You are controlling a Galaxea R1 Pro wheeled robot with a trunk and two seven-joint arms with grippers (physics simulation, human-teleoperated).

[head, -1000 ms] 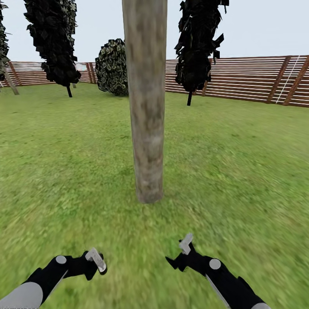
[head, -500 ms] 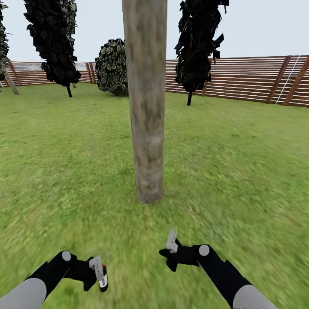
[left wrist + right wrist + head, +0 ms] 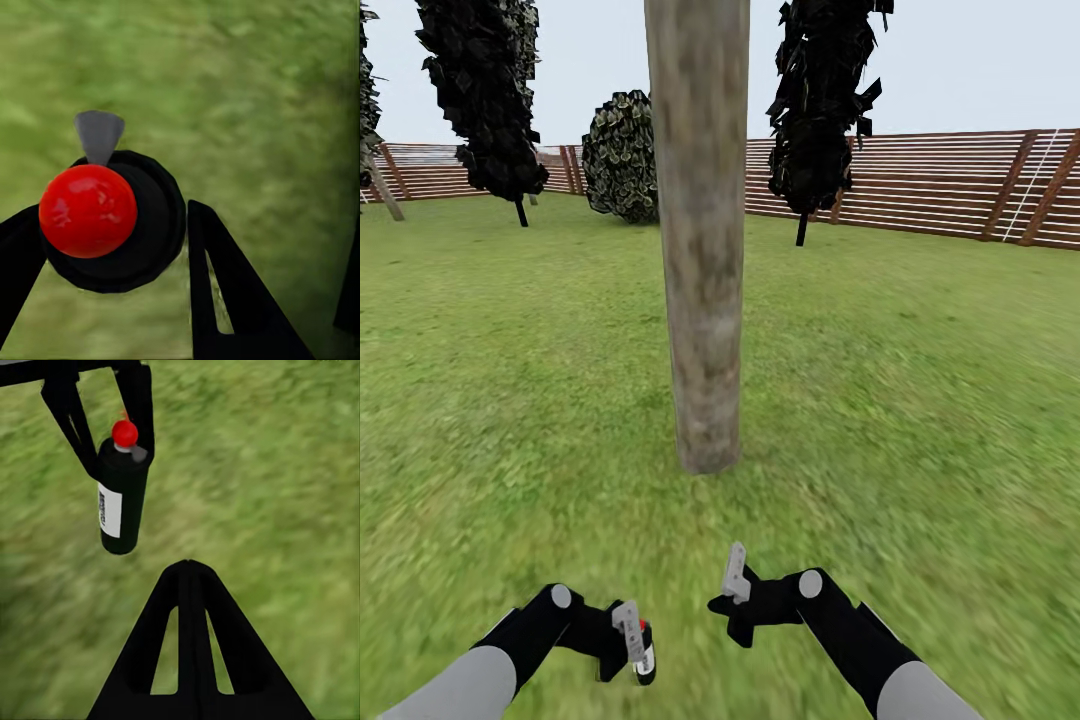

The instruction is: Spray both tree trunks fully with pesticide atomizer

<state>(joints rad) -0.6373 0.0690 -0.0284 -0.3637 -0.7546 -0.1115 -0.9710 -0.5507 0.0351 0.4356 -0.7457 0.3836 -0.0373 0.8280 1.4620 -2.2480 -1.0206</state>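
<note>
The pesticide atomizer (image 3: 644,654), a small black bottle with a red spot and a white label, hangs low over the grass with my left gripper (image 3: 628,640) shut on it. In the left wrist view I look down on its red top (image 3: 88,211) and grey nozzle (image 3: 98,135) between the black fingers (image 3: 225,300). My right gripper (image 3: 734,592) is shut and empty, a short way right of the atomizer (image 3: 120,502). A thick upright tree trunk (image 3: 700,260) rises straight ahead. A leaning trunk (image 3: 384,196) shows at the far left.
Green lawn (image 3: 920,380) spreads all round the trunk. A brown slat fence (image 3: 960,185) runs along the back. Two dark-crowned trees on thin stems (image 3: 485,90) (image 3: 822,100) and a round bush (image 3: 622,155) stand near the fence.
My left gripper has carried the atomizer right and nearer to me. The right gripper has shifted left towards it. The head view has not shifted.
</note>
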